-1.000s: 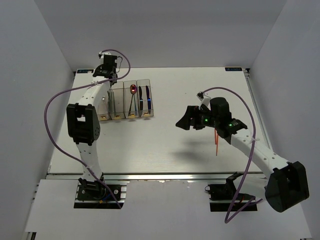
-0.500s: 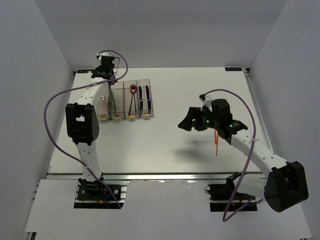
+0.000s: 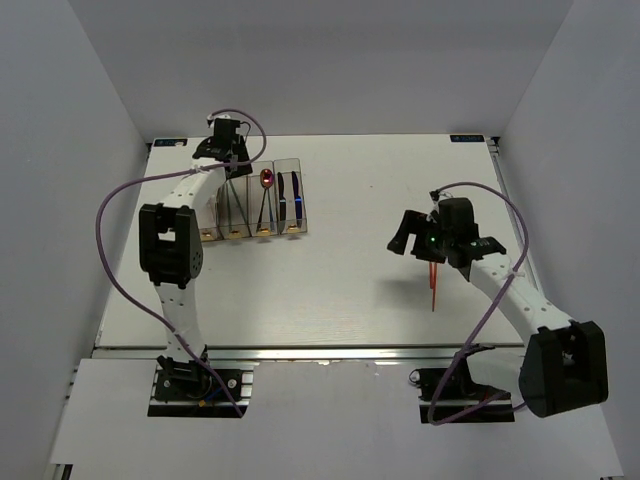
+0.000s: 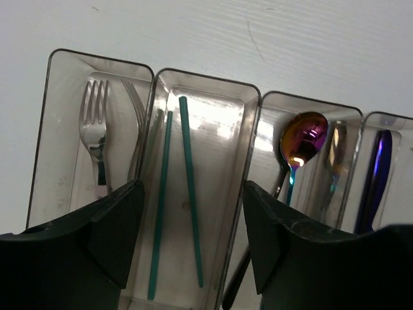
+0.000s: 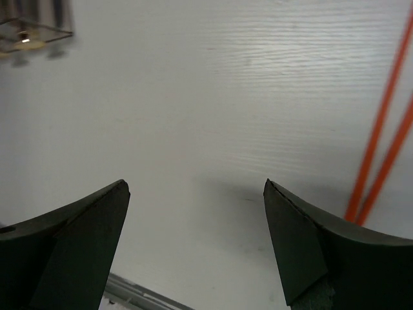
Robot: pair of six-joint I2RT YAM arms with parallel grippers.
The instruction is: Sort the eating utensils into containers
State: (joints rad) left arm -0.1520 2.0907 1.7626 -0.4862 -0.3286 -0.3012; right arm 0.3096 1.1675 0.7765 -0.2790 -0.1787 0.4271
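The containers [image 3: 304, 216] are clear bins in a row at the back left. My left gripper [image 3: 226, 150] [image 4: 193, 194] hangs open over the second bin, holding nothing. Two green chopsticks [image 4: 189, 194] lie loose in that bin. Two silver forks [image 4: 94, 126] fill the first bin. In the third bin are the pink-bowled spoon [image 4: 303, 139] [image 3: 266, 178] and a dark spoon [image 4: 336, 152]. The blue knife [image 4: 377, 174] [image 3: 295, 203] lies in the fourth. Two orange chopsticks [image 3: 433, 287] [image 5: 379, 129] lie on the table at the right. My right gripper [image 3: 405, 238] [image 5: 195, 194] is open, just left of them.
A corner of the containers [image 5: 29, 29], with a gold tab, shows at the top left of the right wrist view. The table's near rail [image 5: 142, 294] shows at the bottom left of that view. White walls close in the table on three sides.
My left gripper has opened and shifted slightly right over the bins, letting a green chopstick drop into the second bin. The right arm has swung right, toward the orange chopsticks.
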